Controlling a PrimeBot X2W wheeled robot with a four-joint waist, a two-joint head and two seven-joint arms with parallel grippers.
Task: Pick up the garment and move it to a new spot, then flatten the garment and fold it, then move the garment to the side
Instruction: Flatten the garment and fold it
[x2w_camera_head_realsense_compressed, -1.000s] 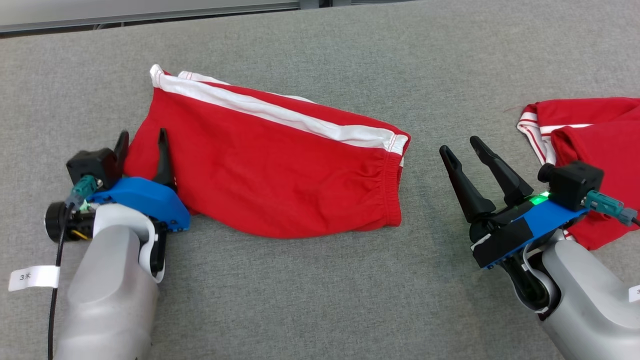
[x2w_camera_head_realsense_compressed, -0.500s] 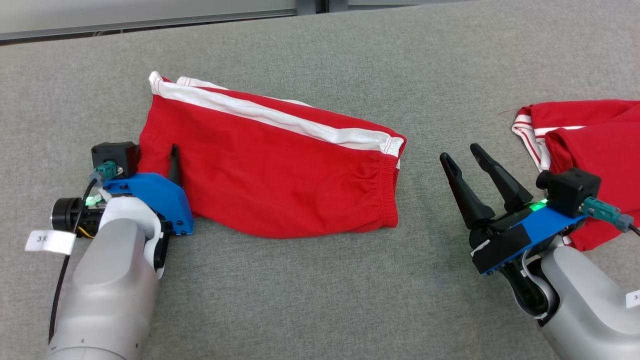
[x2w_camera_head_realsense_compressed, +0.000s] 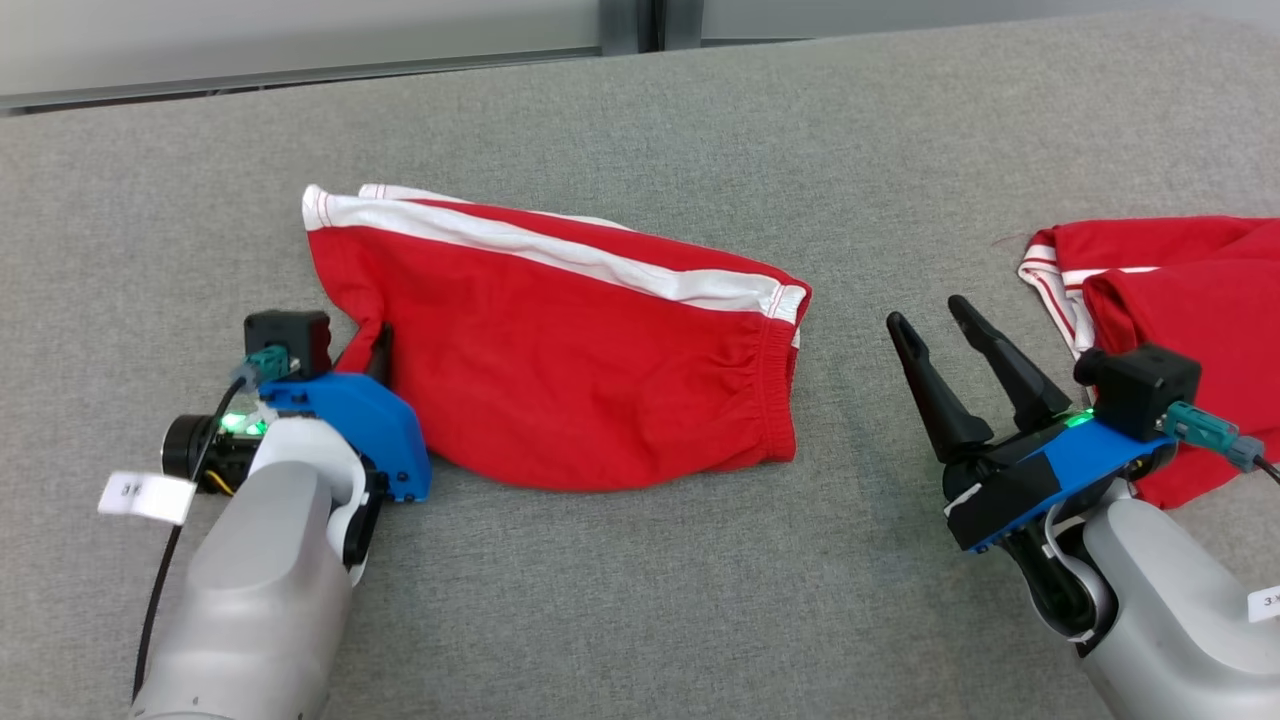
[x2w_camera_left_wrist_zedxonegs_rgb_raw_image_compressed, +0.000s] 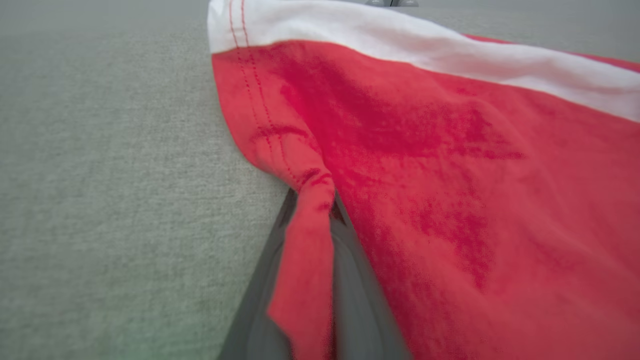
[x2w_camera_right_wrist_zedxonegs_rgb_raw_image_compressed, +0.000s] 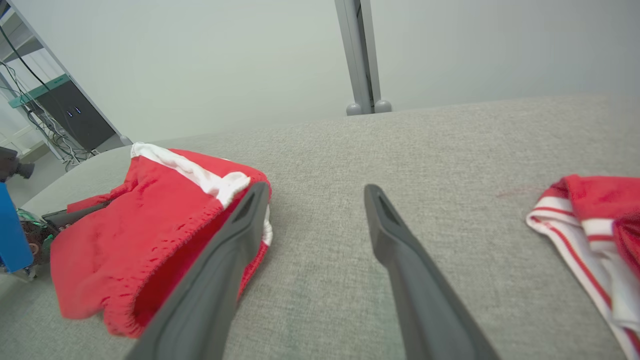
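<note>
Two pincers flank the folded red cotton shorts with a white side stripe (x2w_camera_head_realsense_compressed: 590, 370), which lie flat on the grey fabric-covered desk (x2w_camera_head_realsense_compressed: 640, 610). The left pincer (x2w_camera_head_realsense_compressed: 377, 345) pinches the shorts' left hem corner. The right pincer (x2w_camera_head_realsense_compressed: 925, 312) hangs spread just right of their gathered elastic edge, and a second red-and-white striped garment (x2w_camera_head_realsense_compressed: 1180, 270) lies farther right.

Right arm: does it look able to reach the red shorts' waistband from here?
Probably yes: the right claw stands open beside the waistband of the red shorts, apart from it, with just grey tabletop between them.
</note>
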